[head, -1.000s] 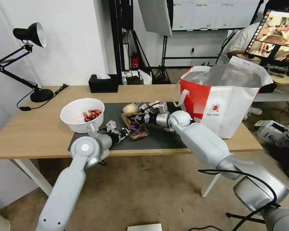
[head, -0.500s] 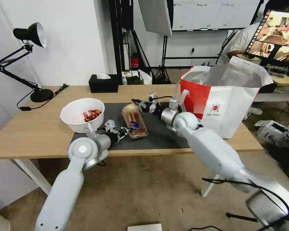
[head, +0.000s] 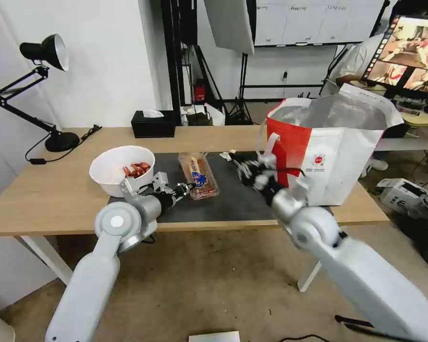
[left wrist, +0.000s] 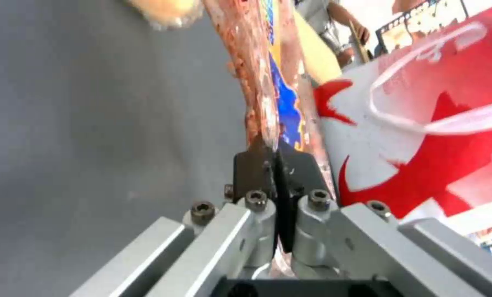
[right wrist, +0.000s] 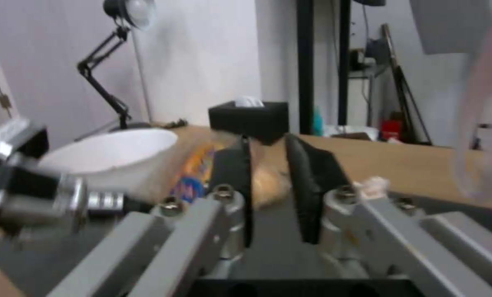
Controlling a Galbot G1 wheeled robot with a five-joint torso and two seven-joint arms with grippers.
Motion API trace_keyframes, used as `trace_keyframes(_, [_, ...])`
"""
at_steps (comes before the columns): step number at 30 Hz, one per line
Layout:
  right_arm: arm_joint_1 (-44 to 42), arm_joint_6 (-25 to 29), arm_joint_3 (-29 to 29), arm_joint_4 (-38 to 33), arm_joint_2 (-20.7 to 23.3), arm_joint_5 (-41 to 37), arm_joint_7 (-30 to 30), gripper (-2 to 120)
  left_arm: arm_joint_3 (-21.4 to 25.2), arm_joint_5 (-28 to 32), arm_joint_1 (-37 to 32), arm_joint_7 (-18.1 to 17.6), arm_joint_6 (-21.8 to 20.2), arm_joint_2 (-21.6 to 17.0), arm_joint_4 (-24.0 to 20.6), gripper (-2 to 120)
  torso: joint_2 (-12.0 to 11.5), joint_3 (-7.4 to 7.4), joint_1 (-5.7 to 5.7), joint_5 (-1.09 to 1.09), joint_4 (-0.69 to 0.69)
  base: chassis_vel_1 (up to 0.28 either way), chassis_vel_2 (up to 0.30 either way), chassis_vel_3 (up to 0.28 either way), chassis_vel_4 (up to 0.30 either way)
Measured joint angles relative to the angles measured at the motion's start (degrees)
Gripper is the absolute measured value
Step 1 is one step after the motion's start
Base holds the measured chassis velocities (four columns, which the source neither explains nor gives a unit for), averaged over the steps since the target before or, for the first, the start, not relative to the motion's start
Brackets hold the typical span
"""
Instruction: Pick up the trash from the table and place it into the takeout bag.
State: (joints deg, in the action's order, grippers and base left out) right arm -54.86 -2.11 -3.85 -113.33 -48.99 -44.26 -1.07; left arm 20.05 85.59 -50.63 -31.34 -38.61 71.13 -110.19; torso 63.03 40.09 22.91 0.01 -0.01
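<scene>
Above the dark mat (head: 233,202) of the table (head: 47,190) hangs the clear plastic tray (head: 198,176) with red scraps. My left gripper (head: 183,189) is shut on its near edge; in the left wrist view the pads (left wrist: 257,165) pinch the tray's rim (left wrist: 268,103). The beige ball (left wrist: 163,10) (right wrist: 268,185) rests at the tray's far end. Left of the tray stands the white bowl (head: 121,168) of red shells. My right gripper (head: 238,164) (right wrist: 268,140) hovers between tray and takeout bag (head: 328,152), open by a narrow gap, holding nothing. A small white tissue (head: 225,156) (right wrist: 372,185) lies close by it.
A black tissue box (head: 153,123) sits at the table's back edge and a black desk lamp (head: 57,137) at its back left corner. The bag stands on the table's right end, mouth open. Tripods and a desk stand behind the table.
My right gripper has drawn back from the tray and ball toward the bag. The tray has been lifted off the mat, with the left gripper still holding its edge.
</scene>
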Motion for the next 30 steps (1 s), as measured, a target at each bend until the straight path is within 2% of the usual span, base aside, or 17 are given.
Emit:
trace_keyframes(2, [-1.6, 0.0, -0.9, -0.7, 0.3, 0.6, 0.0, 24, 0.0, -0.1, 0.2, 0.3, 0.2, 0.0, 0.1, 0, 0.0, 0.00, 0.00, 0.00, 0.00, 0.000, 0.000, 0.000, 0.000])
trace_keyframes(5, [-12.2, 0.0, -7.2, -4.7, 1.6, 3.6, 1.2, 38, -0.5, -1.0, 2.1, 3.3, 1.4, -0.7, 0.8, 0, 0.0, 0.00, 0.00, -0.01, 0.02, 0.000, 0.000, 0.000, 0.000])
trace_keyframes(6, [-12.2, 0.0, -7.2, -4.7, 1.6, 3.6, 1.2, 38, -0.5, -1.0, 2.1, 3.3, 1.4, -0.7, 0.8, 0, 0.0, 0.00, 0.00, -0.01, 0.02, 0.000, 0.000, 0.000, 0.000])
trace_keyframes(8, [-18.8, 0.3, -11.6, -6.8, 1.9, 4.9, 2.4, 48, -1.7, -1.7, 4.6, 4.8, 1.8, -0.9, 1.4, 0, 0.0, 0.01, 0.00, -0.01, 0.01, 0.000, 0.000, 0.000, 0.000])
trace_keyframes(10, [-20.8, 0.6, -13.0, -7.5, 1.9, 5.3, 2.9, 51, -2.0, -1.9, 5.1, 5.1, 2.0, -0.9, 1.5, 0, 0.0, 0.01, 0.00, -0.01, 0.00, 0.000, 0.000, 0.000, 0.000])
trace_keyframes(12, [-27.3, 2.1, -17.5, -9.5, 1.2, 6.8, 4.2, 64, -3.6, -2.9, 7.7, 7.1, 3.1, -0.9, 2.4, 0, 0.0, 0.01, 0.00, -0.01, 0.00, 0.000, 0.000, 0.000, 0.000])
trace_keyframes(13, [-27.3, 2.1, -17.5, -9.5, 1.2, 6.8, 4.2, 64, -3.6, -2.9, 7.7, 7.1, 3.1, -0.9, 2.4, 0, 0.0, 0.01, 0.00, -0.01, 0.00, 0.000, 0.000, 0.000, 0.000])
trace_keyframes(16, [-37.1, 5.9, -22.6, -11.9, -1.6, 10.7, 5.6, 78, -5.6, -5.5, 13.1, 8.8, 4.2, -0.1, 3.9, 0, 0.0, 0.01, 0.00, -0.01, 0.00, 0.000, 0.000, 0.000, 0.000])
trace_keyframes(17, [-37.1, 5.9, -22.6, -11.9, -1.6, 10.7, 5.6, 78, -5.6, -5.5, 13.1, 8.8, 4.2, -0.1, 3.9, 0, 0.0, 0.01, 0.00, -0.01, 0.00, 0.000, 0.000, 0.000, 0.000])
trace_keyframes(20, [-43.0, 9.9, -24.4, -11.3, -5.9, 16.4, 6.3, 93, -8.2, -8.2, 18.9, 10.6, 6.1, 0.5, 6.2, 0, 0.0, 0.01, 0.00, -0.01, 0.00, 0.000, 0.000, 0.000, 0.000])
trace_keyframes(21, [-43.0, 9.9, -24.4, -11.3, -5.9, 16.4, 6.3, 93, -8.2, -8.2, 18.9, 10.6, 6.1, 0.5, 6.2, 0, 0.0, 0.01, 0.00, -0.01, 0.00, 0.000, 0.000, 0.000, 0.000])
trace_keyframes(23, [-45.2, 11.7, -24.3, -9.8, -9.0, 19.9, 6.8, 99, -10.7, -9.3, 23.8, 11.9, 7.0, 0.9, 8.4, 0, 0.0, 0.01, 0.01, -0.01, 0.00, 0.000, 0.000, 0.000, 0.000])
trace_keyframes(24, [-45.2, 11.7, -24.3, -9.8, -9.0, 19.9, 6.8, 99, -10.7, -9.3, 23.8, 11.9, 7.0, 0.9, 8.4, 0, 0.0, 0.01, 0.01, -0.01, 0.00, 0.000, 0.000, 0.000, 0.000])
trace_keyframes(26, [-46.1, 13.0, -23.7, -7.7, -11.8, 22.6, 6.9, 100, -14.5, -12.0, 29.6, 13.5, 9.2, 2.1, 11.9, 0, 0.0, 0.01, 0.01, 0.00, 0.00, 0.000, 0.000, 0.000, 0.000])
trace_keyframes(27, [-46.1, 13.0, -23.7, -7.7, -11.8, 22.6, 6.9, 100, -14.5, -12.0, 29.6, 13.5, 9.2, 2.1, 11.9, 0, 0.0, 0.01, 0.01, 0.00, 0.00, 0.000, 0.000, 0.000, 0.000])
trace_keyframes(30, [-46.3, 13.6, -23.1, -5.6, -14.2, 24.4, 7.0, 100, -21.1, -18.9, 36.2, 16.7, 13.5, 5.1, 17.7, 0, 0.0, 0.02, 0.01, 0.00, 0.01, 0.000, 0.000, 0.000, 0.000])
